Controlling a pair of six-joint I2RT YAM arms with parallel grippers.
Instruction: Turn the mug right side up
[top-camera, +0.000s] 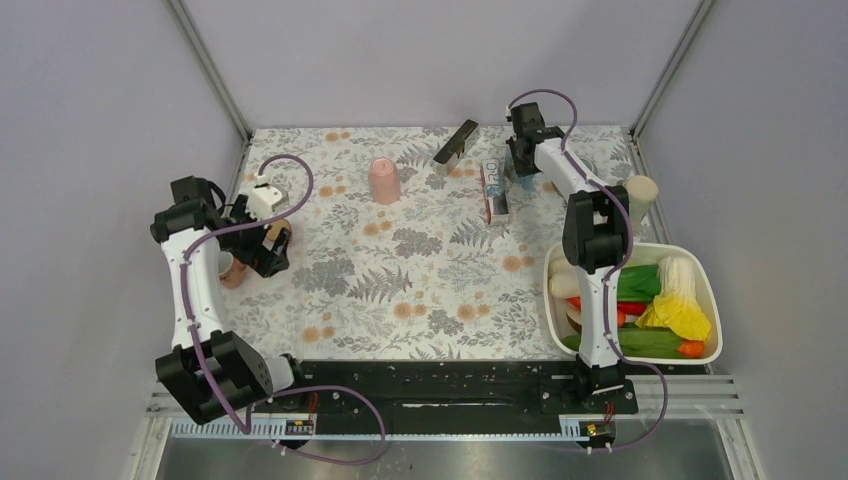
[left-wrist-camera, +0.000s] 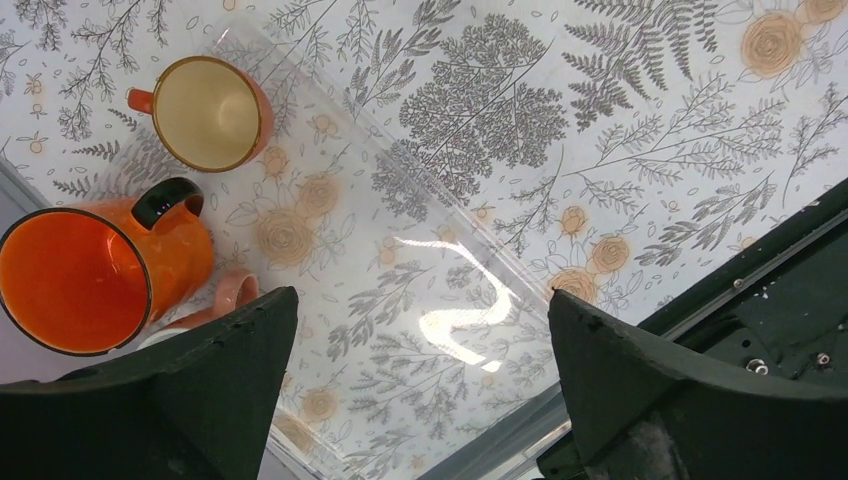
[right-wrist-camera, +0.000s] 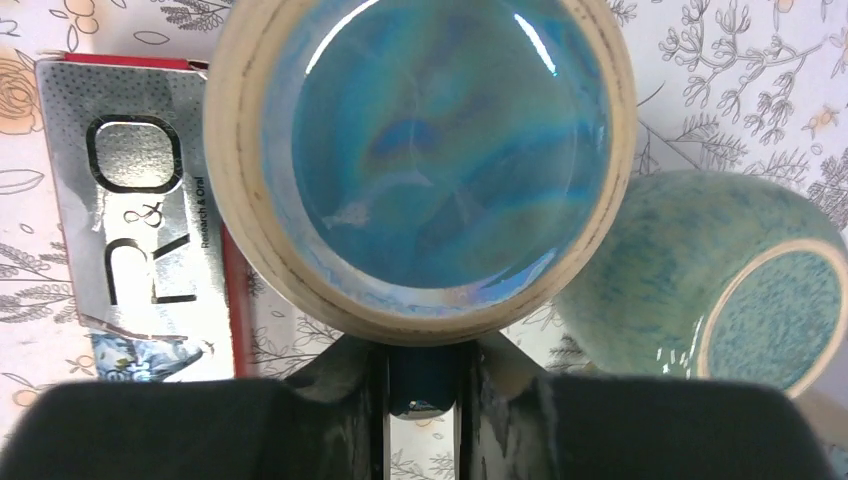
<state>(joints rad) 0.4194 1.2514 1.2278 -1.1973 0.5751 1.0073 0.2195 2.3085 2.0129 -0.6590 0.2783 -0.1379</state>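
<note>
- Right gripper (right-wrist-camera: 424, 372): pressed together on a blue tab, which I take to be the handle (right-wrist-camera: 425, 392) of the mug (right-wrist-camera: 440, 160).
- Mug, one: held at the far right of the bench (top-camera: 400, 300). Its glossy blue base and cream foot ring face my wrist camera, so I judge the mouth is down.
- Step in hand: the turn is still to come. The next move calls for lifting the mug by its handle, then turning it over.
- Just beside the mug, one each: a teal pot (right-wrist-camera: 660, 270), tipped with its foot showing, and a silver-and-red box (right-wrist-camera: 140, 220), lying flat.
- Left gripper (left-wrist-camera: 422, 300): spread wide and holding nothing, over the bench's left edge.
- Below it, three cups — an orange mug (left-wrist-camera: 75, 275), a small cream-lined cup (left-wrist-camera: 210, 110) and a pink cup (left-wrist-camera: 230, 290), partly hidden.
- Farther out, one each: a pink tumbler (top-camera: 385, 180), mouth down; a black block (top-camera: 455, 141); a cream cup (top-camera: 641, 192); and a white basket (top-camera: 716, 322) of vegetables.
</note>
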